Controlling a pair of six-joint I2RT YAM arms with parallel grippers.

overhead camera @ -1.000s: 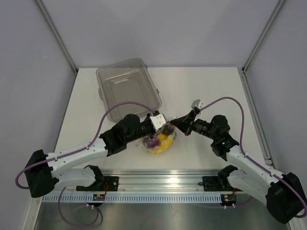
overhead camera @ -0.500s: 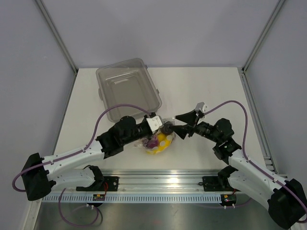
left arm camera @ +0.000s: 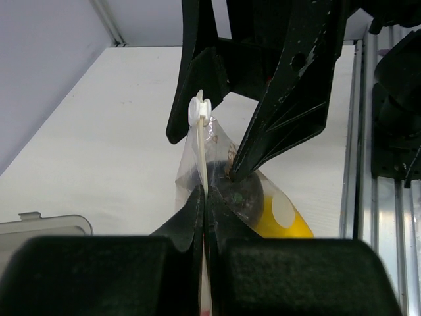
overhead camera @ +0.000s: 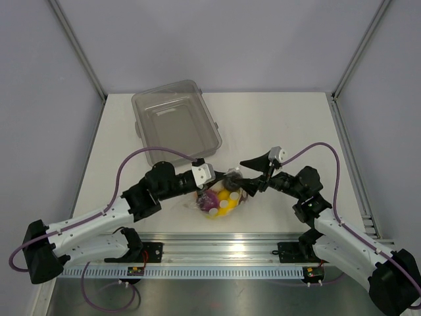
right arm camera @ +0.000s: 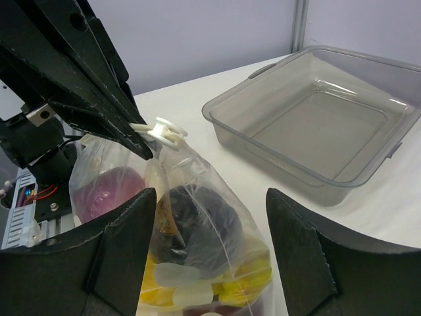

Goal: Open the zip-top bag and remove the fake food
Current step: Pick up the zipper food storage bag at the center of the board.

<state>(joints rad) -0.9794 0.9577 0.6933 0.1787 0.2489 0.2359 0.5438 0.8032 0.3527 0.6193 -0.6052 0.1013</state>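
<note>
Pinching the clear crinkly zip-top bag [overhead camera: 222, 197], mid-frame overhead, by its top seam with left gripper [left arm camera: 204, 197] clamped; right gripper [right arm camera: 209, 194] spread astride it near its white slider [right arm camera: 164, 131]. Liable to slip from the pinch, colourful toy fake food [overhead camera: 227, 201] inside, under an off-axis pull.

1. The top camera looks down from behind both arms over the whole bench [overhead camera: 289, 118].
2. The left wrist camera looks closely along the left claw [left arm camera: 204, 195] at the bag [left arm camera: 220, 155].
3. The right wrist camera faces it; all share that bag.
</note>
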